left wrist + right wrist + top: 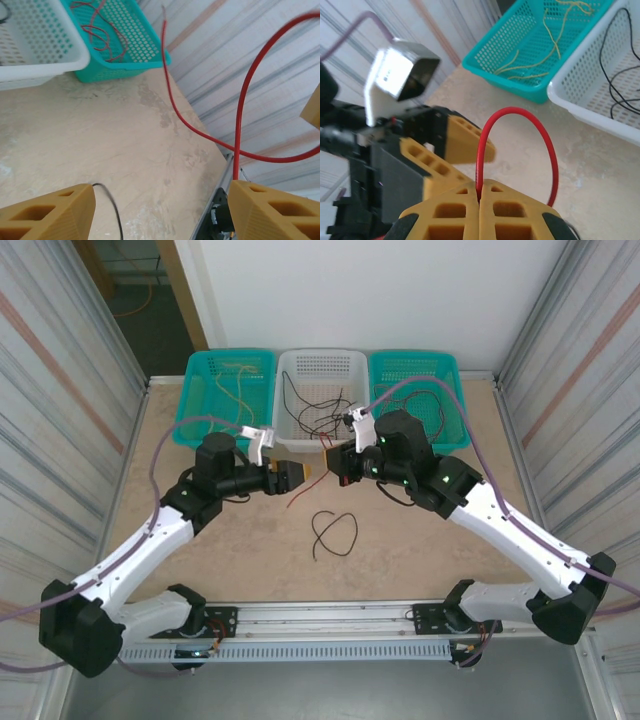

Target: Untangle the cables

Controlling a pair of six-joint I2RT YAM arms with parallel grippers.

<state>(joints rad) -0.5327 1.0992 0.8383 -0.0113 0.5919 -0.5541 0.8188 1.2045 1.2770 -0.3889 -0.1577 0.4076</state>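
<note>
My right gripper point(480, 194) is clamped tight on the red cable point(517, 111), which arcs up out of the fingers in a loop. My left gripper point(160, 200) is spread wide. The red cable crosses itself right above one of its fingers point(270, 210), though I honestly can't tell if it's touching. Both grippers hang nose to nose over the table point(230, 560), just in front of the white basket point(318, 353). A black cable point(334, 513) lies looped on the table below them. Yellow cables point(232, 380) sit in the left teal basket point(191, 400).
</note>
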